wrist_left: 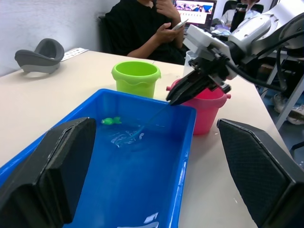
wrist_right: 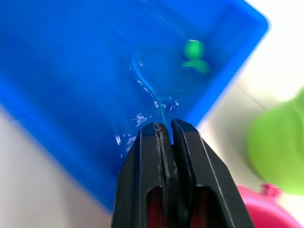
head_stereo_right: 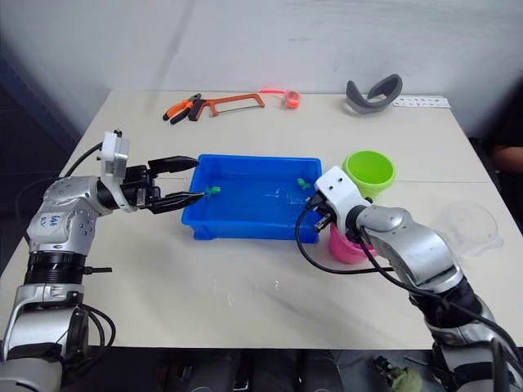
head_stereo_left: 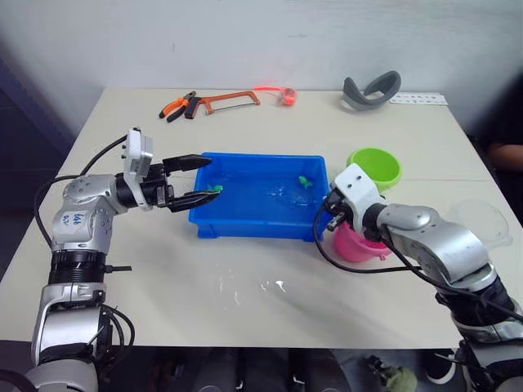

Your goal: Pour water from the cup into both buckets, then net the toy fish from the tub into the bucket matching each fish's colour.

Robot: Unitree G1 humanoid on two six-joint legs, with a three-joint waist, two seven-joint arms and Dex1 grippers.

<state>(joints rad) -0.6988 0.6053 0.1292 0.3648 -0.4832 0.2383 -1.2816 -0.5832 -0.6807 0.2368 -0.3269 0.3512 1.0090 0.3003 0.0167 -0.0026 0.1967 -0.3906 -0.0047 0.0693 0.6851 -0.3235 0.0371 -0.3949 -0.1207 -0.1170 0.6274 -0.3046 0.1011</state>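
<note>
Left gripper (head_stereo_left: 200,178): hovering wide open at the tub's 9 o'clock rim, gripping nothing.
Tub (head_stereo_left: 245,220): sitting mid-table (a green fish (head_stereo_left: 304,181) floating inside).
Right gripper (wrist_left: 175,98): pinching the net (wrist_right: 142,85) handle at the tub's 3 o'clock, fingers closed.
Pink bucket (head_stereo_left: 353,245), green bucket (head_stereo_left: 374,167): standing just right.

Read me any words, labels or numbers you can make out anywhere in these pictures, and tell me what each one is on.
No text can be read.
Blue writing on the left arm's grey shell: too small to read.
White strip at the table's far edge, printed marks: too small to read.
Laptop screen behind the person: coloured, blurred, unreadable.
</note>
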